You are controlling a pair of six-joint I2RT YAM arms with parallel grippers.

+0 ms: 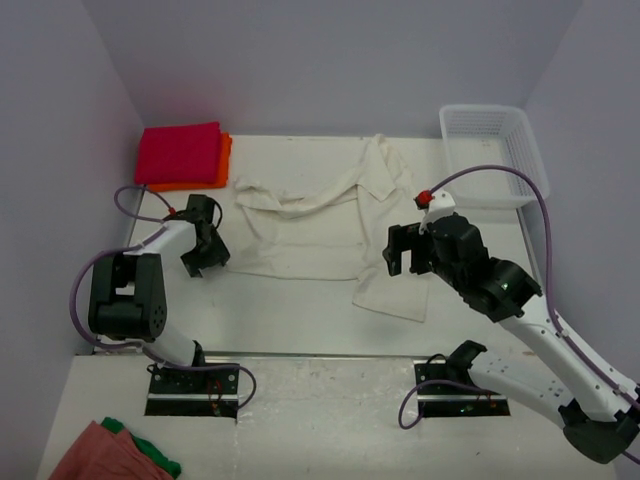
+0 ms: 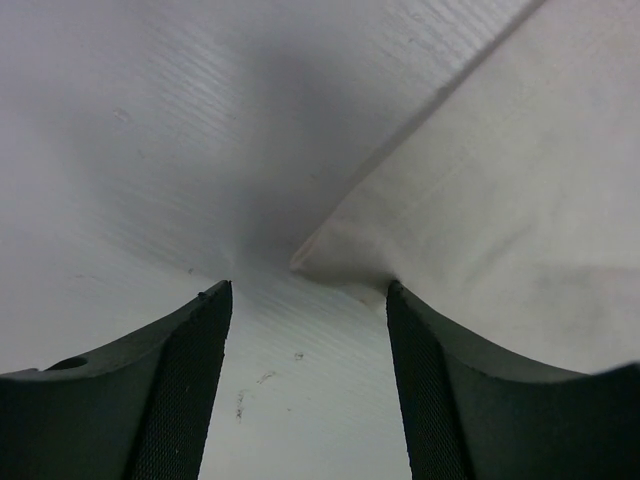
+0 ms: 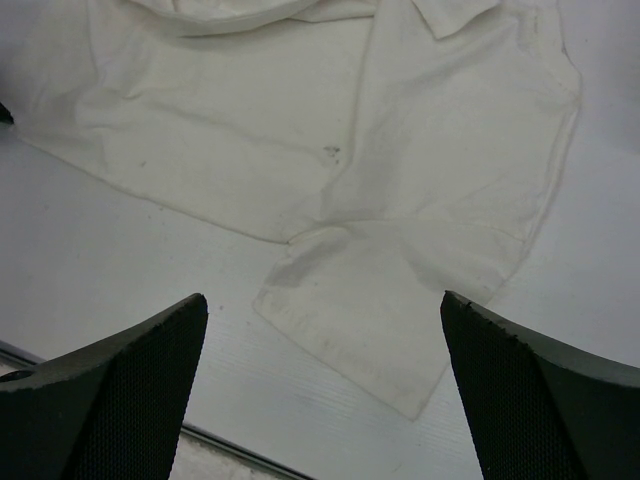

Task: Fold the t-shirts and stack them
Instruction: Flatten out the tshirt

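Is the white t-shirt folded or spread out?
Spread out: the cream-white t-shirt lies wide and wrinkled on the table, not a compact fold.

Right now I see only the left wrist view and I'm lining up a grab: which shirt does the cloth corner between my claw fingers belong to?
Observer: The cream-white t-shirt, spread mid-table; that is its near-left corner.
Operator: Where is the right claw?
Observer: The right claw hangs open above that shirt's right side, empty.
Operator: Other shirts?
Observer: The magenta-red t-shirt lies folded on the orange t-shirt, far left.
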